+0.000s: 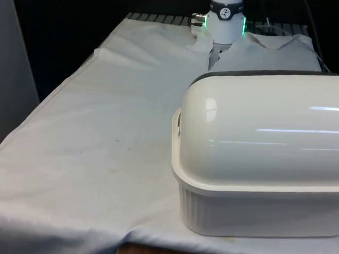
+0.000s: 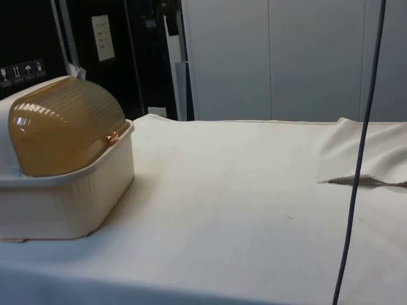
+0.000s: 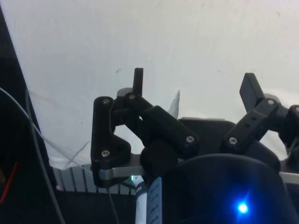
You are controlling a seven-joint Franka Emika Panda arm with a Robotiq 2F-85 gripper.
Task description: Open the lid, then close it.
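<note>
Two fingers of my pincer [image 3: 194, 81] are standing spread apart, gripping nothing, looking down on bare white cloth [image 3: 187, 37]. Well away from me the bread box [image 2: 63, 190] is sitting, its amber lid [image 2: 67, 127] shut, handle [image 2: 112, 137] facing open table.

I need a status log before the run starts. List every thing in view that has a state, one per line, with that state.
Bread box: upright on the table, sitting on the white cloth.
Amber roll lid: closed, down over the box, its small handle at the front rim.
Gripper: open, fingers spread apart, holding nothing, above bare cloth.
White cloth: spread over the table, wrinkled near one end.
</note>
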